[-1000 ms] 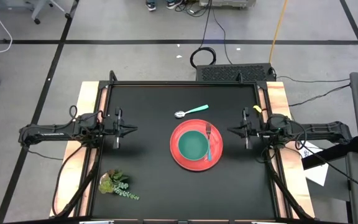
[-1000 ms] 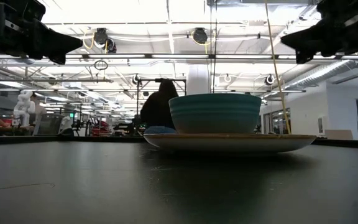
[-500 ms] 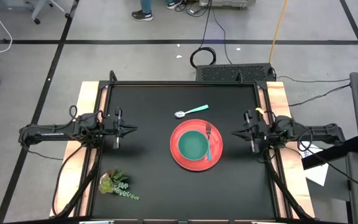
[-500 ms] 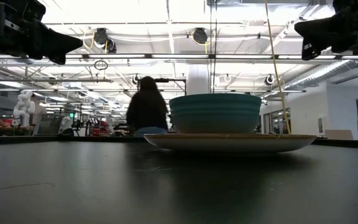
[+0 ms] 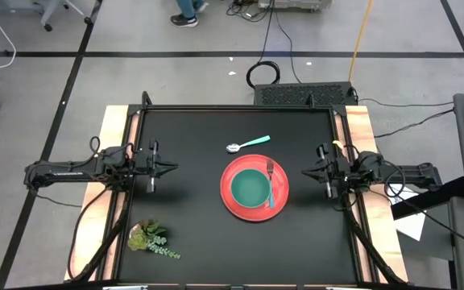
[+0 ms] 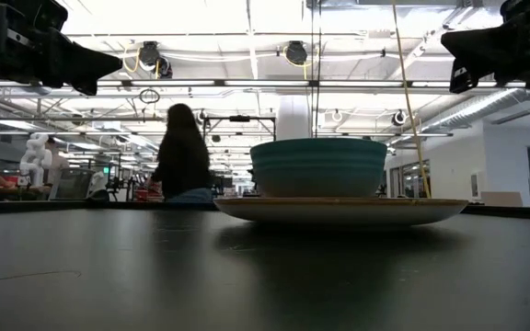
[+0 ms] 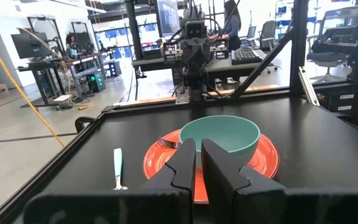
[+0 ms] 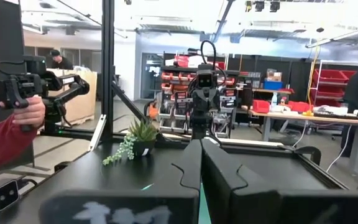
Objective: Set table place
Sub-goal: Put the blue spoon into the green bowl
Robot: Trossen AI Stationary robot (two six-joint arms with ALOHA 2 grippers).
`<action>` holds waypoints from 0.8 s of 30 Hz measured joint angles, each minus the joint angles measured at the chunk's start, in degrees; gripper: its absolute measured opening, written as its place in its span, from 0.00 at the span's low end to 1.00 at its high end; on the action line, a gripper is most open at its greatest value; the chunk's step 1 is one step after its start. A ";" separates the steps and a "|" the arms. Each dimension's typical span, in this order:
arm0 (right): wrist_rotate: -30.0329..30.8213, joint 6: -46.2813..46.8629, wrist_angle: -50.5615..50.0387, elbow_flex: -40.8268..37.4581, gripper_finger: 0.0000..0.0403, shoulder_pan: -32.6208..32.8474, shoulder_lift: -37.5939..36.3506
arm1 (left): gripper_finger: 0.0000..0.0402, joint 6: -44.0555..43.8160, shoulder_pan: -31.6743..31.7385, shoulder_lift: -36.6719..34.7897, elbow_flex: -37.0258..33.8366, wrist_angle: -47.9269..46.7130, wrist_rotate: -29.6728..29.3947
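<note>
The red plate (image 5: pixel 254 211) lies right of the table's middle, and the teal bowl (image 5: pixel 250 189) stands on it. The blue-handled fork (image 5: pixel 271 184) lies on the plate's right part beside the bowl, tines toward the far edge. Beyond the plate, the teal-handled spoon (image 5: pixel 246 144) lies flat on the black table (image 5: pixel 192 137). My left gripper (image 5: pixel 174 168) hangs above the table's left part, shut and holding nothing, pointing level at the plate. My right gripper (image 5: pixel 304 171) hangs over the right part, shut and holding nothing, with its tip slightly raised.
A leafy plant sprig (image 5: pixel 151 238) lies near the front left corner. Pale wooden strips (image 5: pixel 113 153) run along the table's left and right sides. A person's red-sleeved hand (image 8: pixel 17 118) holds a device beyond the table's edge. There is bare tabletop between plate and left gripper.
My right gripper has drawn back toward the table's right edge, away from the plate, and its tip has tipped upward a little; it stays shut. In the room behind, a person has walked leftward in the low view.
</note>
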 joint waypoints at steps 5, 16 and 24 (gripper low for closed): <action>-0.09 0.00 -1.37 -0.07 0.00 0.00 0.00 | 0.08 0.22 0.01 0.01 0.00 -0.02 -0.42; -0.13 1.51 -3.79 -0.20 0.00 0.00 0.02 | 0.08 0.86 0.00 -0.01 0.00 -1.13 -0.44; -0.08 1.52 -3.84 -0.26 0.00 0.00 0.02 | 0.08 0.92 0.00 0.01 0.00 -1.98 -2.65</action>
